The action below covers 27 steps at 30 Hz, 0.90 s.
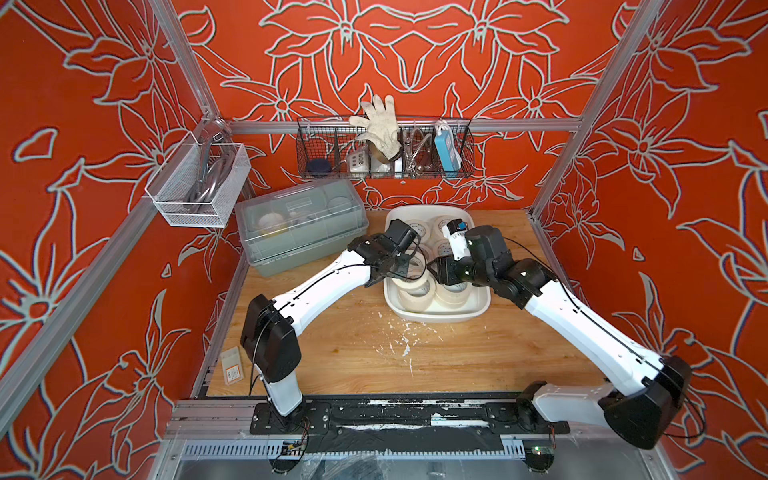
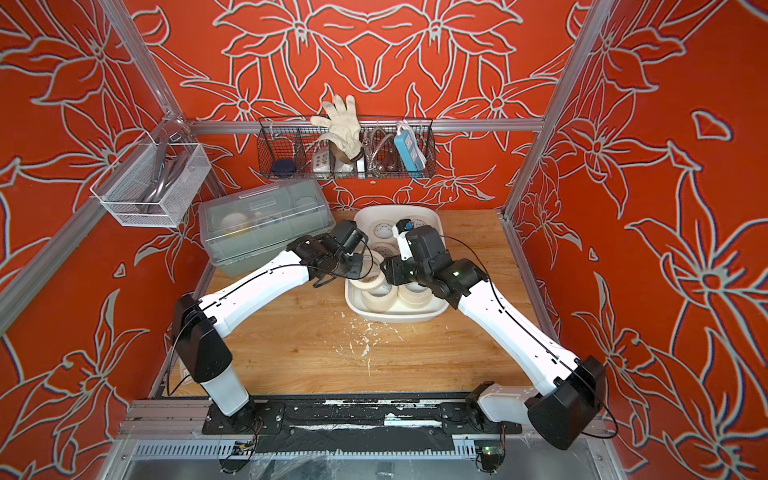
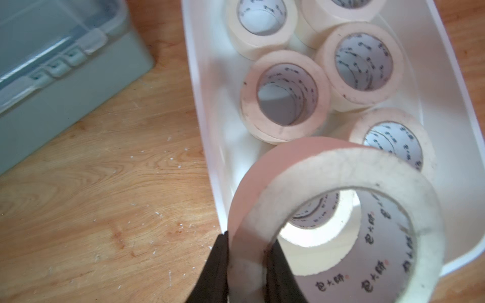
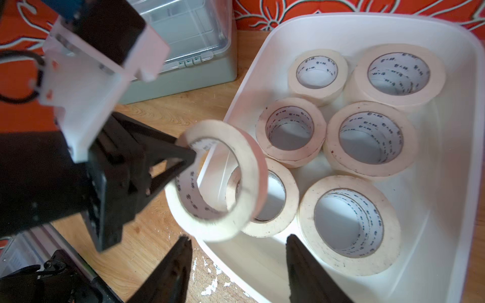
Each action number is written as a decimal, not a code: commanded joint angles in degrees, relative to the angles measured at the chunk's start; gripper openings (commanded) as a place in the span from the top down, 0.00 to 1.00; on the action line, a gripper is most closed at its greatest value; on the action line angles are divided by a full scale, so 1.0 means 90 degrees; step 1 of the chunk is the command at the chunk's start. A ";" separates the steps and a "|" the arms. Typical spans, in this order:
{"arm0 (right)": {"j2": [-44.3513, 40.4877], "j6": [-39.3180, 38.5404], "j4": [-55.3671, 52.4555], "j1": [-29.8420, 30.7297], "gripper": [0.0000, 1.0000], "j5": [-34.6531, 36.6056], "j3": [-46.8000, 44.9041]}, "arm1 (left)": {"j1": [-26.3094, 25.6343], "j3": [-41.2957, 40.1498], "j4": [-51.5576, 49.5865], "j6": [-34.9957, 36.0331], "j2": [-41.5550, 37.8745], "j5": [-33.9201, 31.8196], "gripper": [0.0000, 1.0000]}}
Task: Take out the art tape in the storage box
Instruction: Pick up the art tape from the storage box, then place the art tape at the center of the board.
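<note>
On the wooden table (image 1: 415, 357), two containers sit toward the back edge: a grey-green box (image 1: 299, 237) with a clear lid on my left and, just beside it, the white storage box (image 1: 436, 318) near the middle. In both top views my two arms reach in from the front and meet over the storage box.

Most of the art tape is inside it. These other rolls (image 4: 367, 169) lie flat, some stacked on one another, and their white cores show small dark print.

My left pincer (image 3: 248, 244) is clamped on one lifted roll (image 3: 341, 166). One black finger presses the outside of the ring, its partner sits inside the core, and the roll's wall is pinched between them. The roll is tilted on edge, raised above the others, over the near corner of the storage box on the side facing the grey-green box.

My right pincer (image 4: 237, 238) hangs above the near rim of the storage box. Its two fingers are well apart with nothing between them, close to the lifted roll but apart from it.
</note>
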 commanded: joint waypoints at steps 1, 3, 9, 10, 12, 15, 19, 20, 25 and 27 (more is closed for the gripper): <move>-0.0297 0.0051 0.0162 -0.0003 0.38 0.0559 -0.0235 | 0.0504 -0.0283 0.0054 -0.0577 -0.0447 -0.0269 1.00; -0.0413 0.0146 0.0227 -0.0045 0.38 0.0712 -0.0367 | 0.0837 -0.0594 0.0239 -0.0811 -0.0565 -0.0150 1.00; -0.0585 0.0496 0.0237 -0.0173 0.38 0.1150 -0.0646 | 0.1654 -0.1159 0.0426 -0.1772 -0.0580 -0.0146 1.00; -0.0600 0.0548 0.0247 -0.0195 0.38 0.1223 -0.0695 | 0.1732 -0.1180 0.0400 -0.1920 -0.0517 -0.0203 1.00; -0.0630 0.0673 0.0267 -0.0238 0.38 0.1367 -0.0798 | 0.1845 -0.1156 0.0335 -0.2142 -0.0350 -0.0323 1.00; -0.0679 0.0855 0.0307 -0.0304 0.39 0.1535 -0.0955 | 0.1948 -0.1050 0.0260 -0.2403 -0.0032 -0.0357 1.00; -0.0688 0.1099 0.0289 -0.0414 0.39 0.1607 -0.1101 | 0.2030 -0.0794 0.0160 -0.2657 0.0512 -0.0346 1.00; -0.0686 0.1151 0.0277 -0.0445 0.39 0.1594 -0.1114 | 0.2035 -0.0723 0.0135 -0.2721 0.0644 -0.0347 1.00; -0.0660 0.1351 0.0248 -0.0590 0.39 0.1442 -0.1209 | 0.2059 -0.0511 0.0258 -0.2835 0.1194 -0.0276 1.00; -0.0641 0.1444 0.0242 -0.0654 0.39 0.1352 -0.1250 | 0.2092 -0.0462 0.0327 -0.2840 0.1359 -0.0203 1.00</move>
